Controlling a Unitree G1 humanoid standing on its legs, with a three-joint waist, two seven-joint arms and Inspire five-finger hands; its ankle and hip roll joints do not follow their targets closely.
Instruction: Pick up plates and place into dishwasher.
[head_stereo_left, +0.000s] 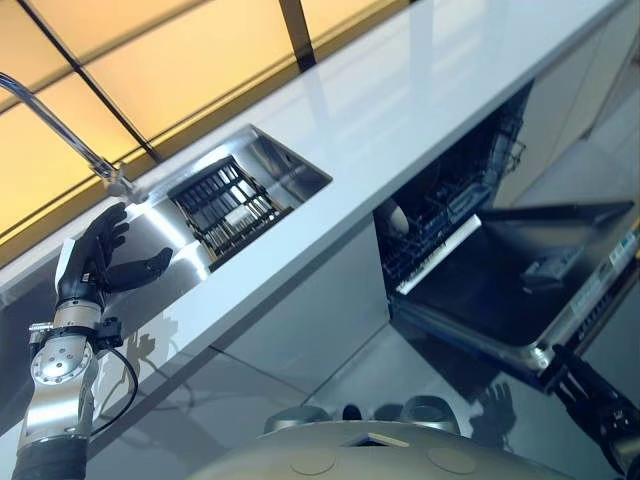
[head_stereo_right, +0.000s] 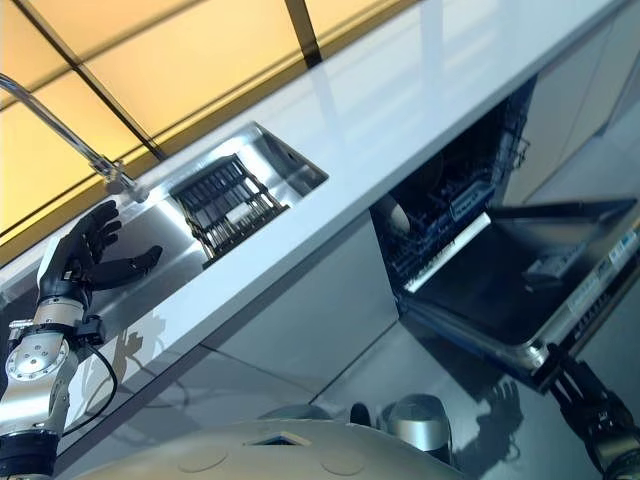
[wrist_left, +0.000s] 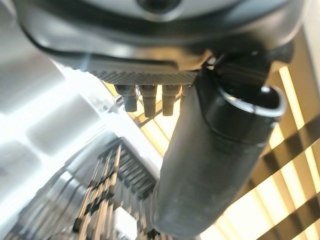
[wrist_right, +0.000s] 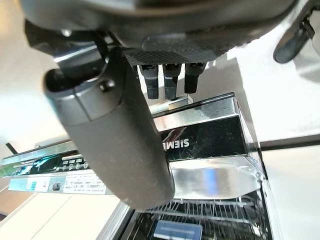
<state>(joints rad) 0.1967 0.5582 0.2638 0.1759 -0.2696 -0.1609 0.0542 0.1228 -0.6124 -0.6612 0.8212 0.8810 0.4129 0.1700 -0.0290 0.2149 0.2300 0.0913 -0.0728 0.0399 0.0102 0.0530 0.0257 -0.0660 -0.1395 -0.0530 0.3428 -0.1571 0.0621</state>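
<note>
At about 8 o'clock in my head view, nearest to me, I see my left hand (head_stereo_left: 95, 262) raised over the near edge of the sink (head_stereo_left: 290, 165), with the fingers straight and spread and the thumb held out to the side; it holds nothing. The sink is set into the white worktop (head_stereo_left: 400, 110), and a dark dish rack (head_stereo_left: 228, 207) lies inside it, with something pale in it that I cannot identify as a plate. A curved tap (head_stereo_left: 60, 130) stands at 10 o'clock. At 3 o'clock the dishwasher (head_stereo_left: 470, 200) is open, its door (head_stereo_left: 520, 290) folded down flat, and one white plate (head_stereo_left: 397, 218) stands in the lower basket. My right hand (wrist_right: 170, 75) is at 4 o'clock, at the front edge of the door; its fingers point straight toward this edge and grasp nothing.
</note>
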